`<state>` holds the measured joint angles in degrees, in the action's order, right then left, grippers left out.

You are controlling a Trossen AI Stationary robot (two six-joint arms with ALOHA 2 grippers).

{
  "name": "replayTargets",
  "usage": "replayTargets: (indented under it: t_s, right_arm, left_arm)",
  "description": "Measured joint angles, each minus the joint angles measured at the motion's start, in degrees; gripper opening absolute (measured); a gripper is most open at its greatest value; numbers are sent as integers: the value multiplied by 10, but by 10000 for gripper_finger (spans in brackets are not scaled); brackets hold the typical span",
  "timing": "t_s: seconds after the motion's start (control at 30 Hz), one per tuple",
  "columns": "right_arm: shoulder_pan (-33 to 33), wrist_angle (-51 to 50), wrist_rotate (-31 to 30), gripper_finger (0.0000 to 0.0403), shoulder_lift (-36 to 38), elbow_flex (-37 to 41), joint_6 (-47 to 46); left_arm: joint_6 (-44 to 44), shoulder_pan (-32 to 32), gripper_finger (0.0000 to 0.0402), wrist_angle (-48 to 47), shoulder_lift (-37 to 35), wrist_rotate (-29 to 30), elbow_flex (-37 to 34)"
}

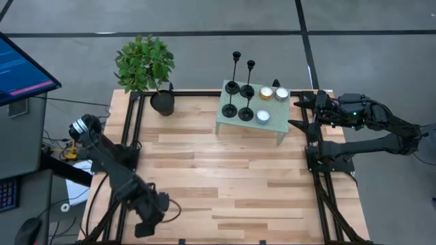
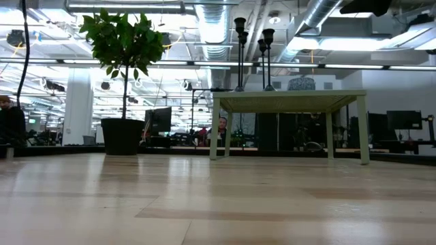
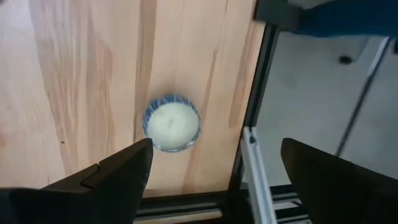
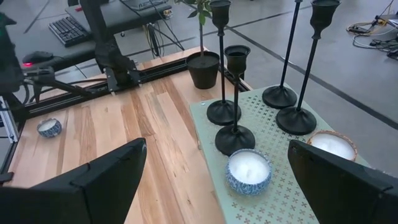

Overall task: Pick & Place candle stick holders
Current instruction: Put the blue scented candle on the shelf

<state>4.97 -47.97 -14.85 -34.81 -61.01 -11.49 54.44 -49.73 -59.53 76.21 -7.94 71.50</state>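
The wooden bench (image 1: pixel 225 177) fills the overhead view, bordered by a dark rail frame (image 1: pixel 133 129). Near its 12 o'clock edge stands a small pale-green side table (image 1: pixel 272 126) with a perforated top. At about 11 o'clock on the bench sits a potted plant (image 1: pixel 146 68) in a black pot. The left arm (image 1: pixel 112 170) lies along the 8 o'clock side, its hand (image 3: pixel 211 180) at roughly 7 o'clock, fingers spread apart and empty above a blue-rimmed white candle (image 3: pixel 172 122) resting on the bench beside the rail. The right arm (image 1: pixel 381 129) reaches in from 3 o'clock; the right hand (image 4: pixel 214 180) hovers just off the side table's 3 o'clock end, fingers wide apart, holding nothing. Four black candle stick holders (image 1: pixel 240 88) stand upright and clustered on the 9 o'clock half of the side table: two toward 12 o'clock and two nearer the bench centre, bases close together but whether touching cannot be told. On the table's 3 o'clock half sit three small candles: a blue-patterned white one (image 1: pixel 263 116) beside the nearest holder, an orange-rimmed one (image 1: pixel 266 92), and a pale one (image 1: pixel 281 94) next to it.
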Motion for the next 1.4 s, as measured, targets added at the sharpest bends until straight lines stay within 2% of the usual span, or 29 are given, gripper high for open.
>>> replayTargets:
  t_s: [0.07, 0.27, 0.33, 0.6, 0.8, 1.0, 1.23, 1.4]
  right_arm:
    - [0, 0, 0, 381, 0, 0, -4]
    - [0, 0, -2, 381, 0, 0, -21]
    - [0, 0, -2, 381, 0, 0, -21]
    - [0, 0, -17, 381, 0, 0, -42]
    - [0, 0, -23, 381, 0, 0, -65]
    - [0, 0, -33, 381, 0, 0, -77]
    - [0, 0, -37, 381, 0, 0, -83]
    - [0, 0, -54, 381, 0, 0, -81]
  left_arm:
    - [16, -21, 355, 0, 6, 18, 0]
    - [72, -87, 355, -2, 7, 131, -1]
    - [91, -105, 355, 2, 7, 151, -14]
    - [136, -149, 355, 54, 7, 154, -103]
    - [136, -152, 355, 137, 7, 166, -157]
    - [136, -152, 355, 159, 7, 195, -196]
    - [136, -152, 355, 230, 7, 195, -207]
    - [131, -152, 355, 239, 7, 195, -209]
